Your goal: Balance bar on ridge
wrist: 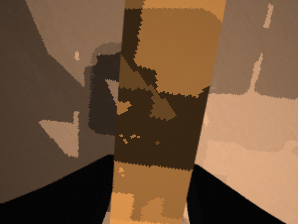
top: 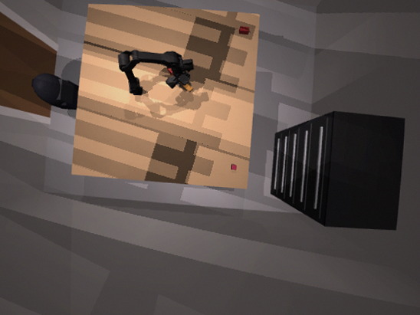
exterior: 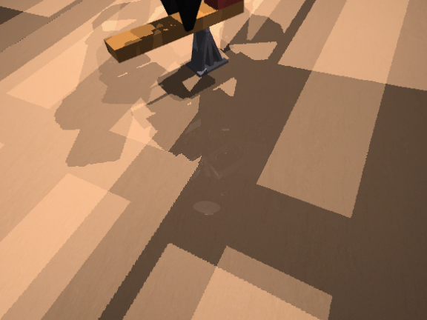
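Observation:
An orange-brown bar point(top: 188, 88) point(exterior: 135, 41) point(wrist: 175, 55) is held above the table, clear of it, with its near end reaching out to the left in the exterior view. My gripper point(wrist: 151, 168) is shut on the bar, with a black finger on each side of it. A grey ridge point(exterior: 204, 53) on a flat base stands directly under the bar near the fingers. The bar's underside meets or nearly meets the ridge's top; I cannot tell if they touch. A dark red block point(exterior: 223, 3) shows at the bar's far part, cut off by the frame's edge.
The wooden table point(top: 116, 157) carries a red block point(top: 243, 30) at its far right corner and a small pink-red cube point(top: 233, 167) at its near right corner. A black cabinet point(top: 364, 170) stands off the table to the right. A dark rounded object point(top: 47, 87) is beyond the left edge.

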Tool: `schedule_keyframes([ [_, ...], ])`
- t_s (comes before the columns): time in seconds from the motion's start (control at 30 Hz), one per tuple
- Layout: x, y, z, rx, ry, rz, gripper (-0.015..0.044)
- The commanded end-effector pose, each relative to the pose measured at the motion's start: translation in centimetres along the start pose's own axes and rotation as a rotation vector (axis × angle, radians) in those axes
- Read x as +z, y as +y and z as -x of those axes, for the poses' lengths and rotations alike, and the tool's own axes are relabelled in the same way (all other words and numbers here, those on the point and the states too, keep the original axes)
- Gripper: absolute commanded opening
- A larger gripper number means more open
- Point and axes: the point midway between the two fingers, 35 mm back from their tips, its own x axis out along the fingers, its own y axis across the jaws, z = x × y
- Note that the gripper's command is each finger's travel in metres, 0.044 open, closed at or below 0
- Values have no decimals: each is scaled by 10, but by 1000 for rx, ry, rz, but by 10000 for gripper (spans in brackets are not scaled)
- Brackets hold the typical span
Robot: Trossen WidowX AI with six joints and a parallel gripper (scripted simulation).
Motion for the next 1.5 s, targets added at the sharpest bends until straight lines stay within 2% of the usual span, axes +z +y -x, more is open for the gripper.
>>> schedule_keyframes([
  [0.0,0,1,0,4,2,-1,0],
  [1.47,-1,0,-4,4,2,-1,0],
])
